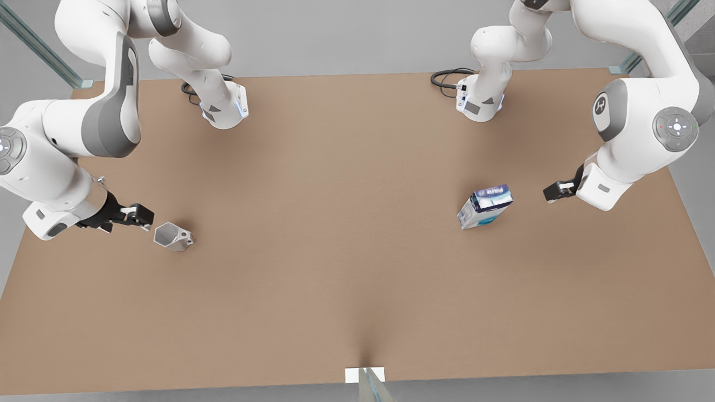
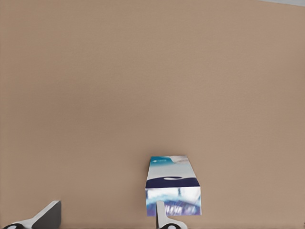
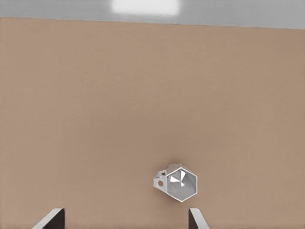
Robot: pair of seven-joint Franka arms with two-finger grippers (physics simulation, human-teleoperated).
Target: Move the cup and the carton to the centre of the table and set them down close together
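The large matte brown rectangular table (image 1: 346, 268) fills most of the front view, with a small white tab (image 1: 364, 374) at the middle of its lower edge. The small pale grey-white faceted cup (image 1: 173, 236) with a hexagonal rim stands at the left of that frame, slightly below mid-height, its little handle pointing toward the frame's right. Just beside it, at the frame's left, hovers the right gripper (image 1: 142, 218), its dark fingers spread apart and grasping nothing, apart from the cup. In the right wrist view the cup (image 3: 177, 182) sits in the lower middle of the frame, between and a little beyond the two parted fingertips (image 3: 196, 219). The small rectangular carton (image 1: 484, 206), white and teal with a dark blue top band, stands tilted at the right of the front view near mid-height. The left gripper (image 1: 553, 192) hangs near it at the frame's far right, clear of it. In the left wrist view the carton (image 2: 172, 186) lies at the lower centre, with the left gripper's fingers (image 2: 47, 217) released wide and empty.
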